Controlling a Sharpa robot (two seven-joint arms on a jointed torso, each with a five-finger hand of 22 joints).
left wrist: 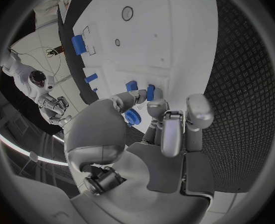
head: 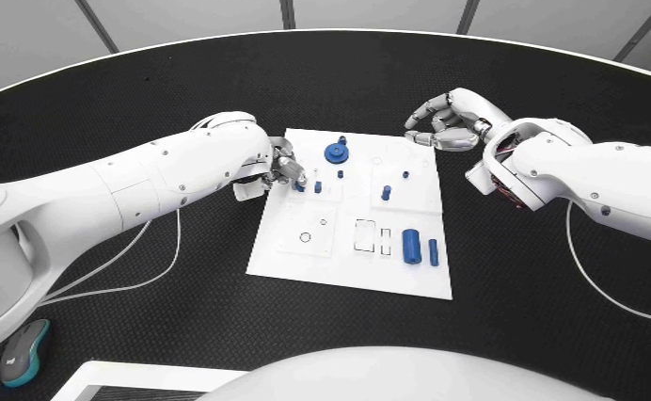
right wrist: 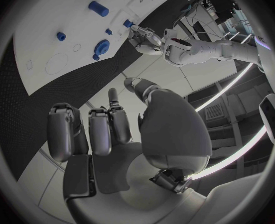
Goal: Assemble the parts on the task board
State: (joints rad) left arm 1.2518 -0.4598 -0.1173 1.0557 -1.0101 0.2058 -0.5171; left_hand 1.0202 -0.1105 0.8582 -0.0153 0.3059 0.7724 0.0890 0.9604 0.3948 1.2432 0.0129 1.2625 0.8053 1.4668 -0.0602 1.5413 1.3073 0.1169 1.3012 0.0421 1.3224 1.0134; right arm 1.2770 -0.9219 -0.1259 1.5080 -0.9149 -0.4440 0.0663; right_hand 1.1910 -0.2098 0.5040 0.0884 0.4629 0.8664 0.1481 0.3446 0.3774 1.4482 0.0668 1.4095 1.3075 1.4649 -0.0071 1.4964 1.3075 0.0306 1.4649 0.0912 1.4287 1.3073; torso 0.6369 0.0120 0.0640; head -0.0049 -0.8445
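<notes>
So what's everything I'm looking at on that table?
Table: one, black, round, under everything.
Board: one, white, in the middle of the table.
Gear: one, blue, round, at the board's far end.
Upright pegs: several, blue, small, across the board's far half.
Cylinders: two, blue, lying side by side at the board's near right corner.
Mouse: one, grey and teal, at the table's near left edge.
Left hand: one, silver, at the board's far left edge, fingers at a small blue part; whether it grips it is unclear.
Right hand: one, silver, fingers curled, holding nothing, off the board's far right corner.
</notes>
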